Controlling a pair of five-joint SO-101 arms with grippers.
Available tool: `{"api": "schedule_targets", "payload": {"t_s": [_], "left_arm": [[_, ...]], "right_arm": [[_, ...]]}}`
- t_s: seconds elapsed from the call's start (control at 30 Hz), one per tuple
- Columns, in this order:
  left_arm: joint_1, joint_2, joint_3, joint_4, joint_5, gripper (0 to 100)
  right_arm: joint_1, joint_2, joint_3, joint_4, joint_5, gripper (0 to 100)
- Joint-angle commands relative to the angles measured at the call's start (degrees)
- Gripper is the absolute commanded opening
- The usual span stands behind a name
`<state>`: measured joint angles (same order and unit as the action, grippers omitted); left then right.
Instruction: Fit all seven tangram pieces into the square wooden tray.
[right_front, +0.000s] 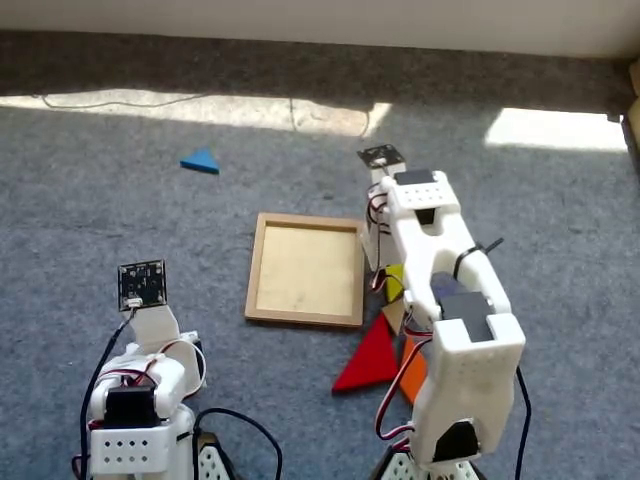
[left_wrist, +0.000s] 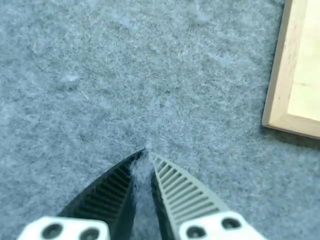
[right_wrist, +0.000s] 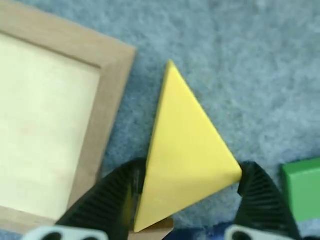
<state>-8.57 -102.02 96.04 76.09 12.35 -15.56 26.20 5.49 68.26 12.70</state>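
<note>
Our right gripper is closing around the yellow triangle just right of the tray at mid-frame, ready to carry it in; our left gripper rests clenched, empty, lower left.

Carpeted indoor room, grey carpet, sunlight patches

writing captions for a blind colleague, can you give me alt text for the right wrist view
The right end effector is closing on a yellow triangle between its two black fingers, over grey carpet. A corner of the wooden tray lies beside the triangle, and a green piece sits on the triangle's other side.
</note>
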Motion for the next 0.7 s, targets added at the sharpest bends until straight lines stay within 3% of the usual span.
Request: {"api": "schedule_targets", "payload": {"t_s": [0.0,0.53,0.67], "left_arm": [[0.8,-0.9,1.1,0.3,-0.4,0],[0.8,-0.9,1.1,0.3,-0.4,0],[0.8,-0.9,1.1,0.3,-0.4,0]], "right_arm": [[0.3,-4.6,-0.5,0.2,0.8,22.1],[0.2,-22.1,6.3,1.1,0.5,22.1],[-2.8,-24.3,6.3,2.4,0.3,22.1]]}}
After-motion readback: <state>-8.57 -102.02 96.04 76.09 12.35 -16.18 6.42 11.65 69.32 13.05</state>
